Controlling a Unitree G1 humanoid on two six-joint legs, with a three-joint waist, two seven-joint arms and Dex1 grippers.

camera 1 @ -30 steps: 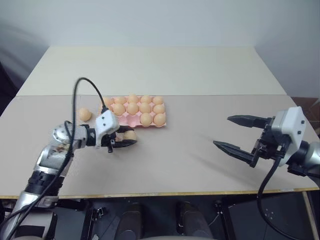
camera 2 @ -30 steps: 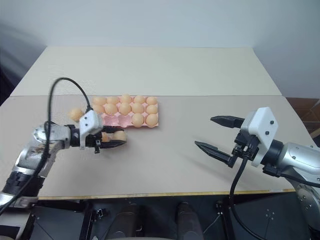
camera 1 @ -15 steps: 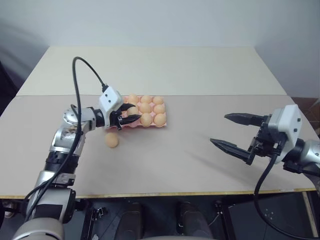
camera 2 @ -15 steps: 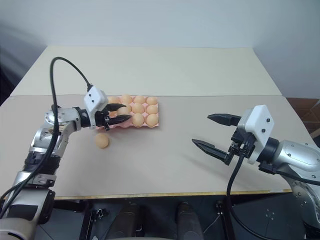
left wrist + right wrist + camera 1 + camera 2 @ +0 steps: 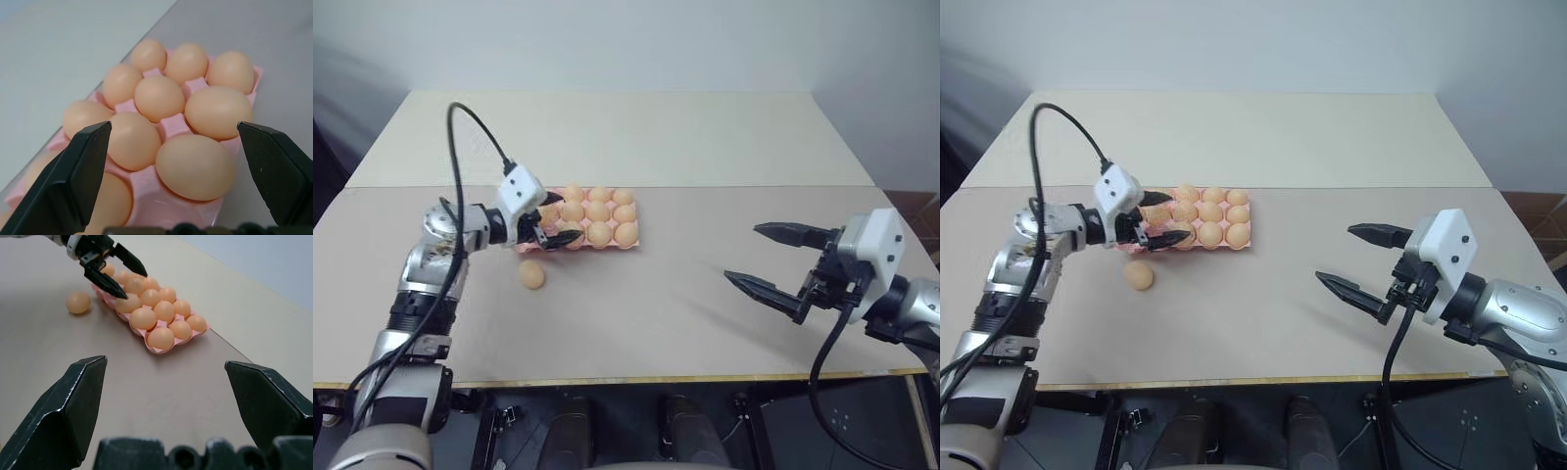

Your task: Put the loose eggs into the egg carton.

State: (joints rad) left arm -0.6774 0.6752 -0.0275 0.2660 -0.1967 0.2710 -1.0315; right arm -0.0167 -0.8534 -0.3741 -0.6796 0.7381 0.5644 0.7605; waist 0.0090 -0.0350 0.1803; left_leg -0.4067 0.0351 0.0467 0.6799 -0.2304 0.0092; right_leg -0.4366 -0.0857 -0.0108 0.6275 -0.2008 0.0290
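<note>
You're nearly there. The carton is almost full, sitting right under and just past your left fingers, which are spread wide with nothing between them. In the left wrist view they straddle the carton's near end, with eggs seated in every pocket I can make out but one, though the pockets nearest the fingers are partly hidden, so I can't say for sure that's the only gap.

What's left: two loose eggs. One lies on the worktop, just short of the left fingers on the near side and apart from the carton. I'd guess the other is still left of the carton, behind your left arm.

Compared with a second ago, the left fingers were clamped on an egg short of the carton; now they're at the tray and open, egg apparently dropped in. The nearer loose egg has come into clear view too.

Your right fingers are wide open, well apart from everything, and haven't budged.
</note>
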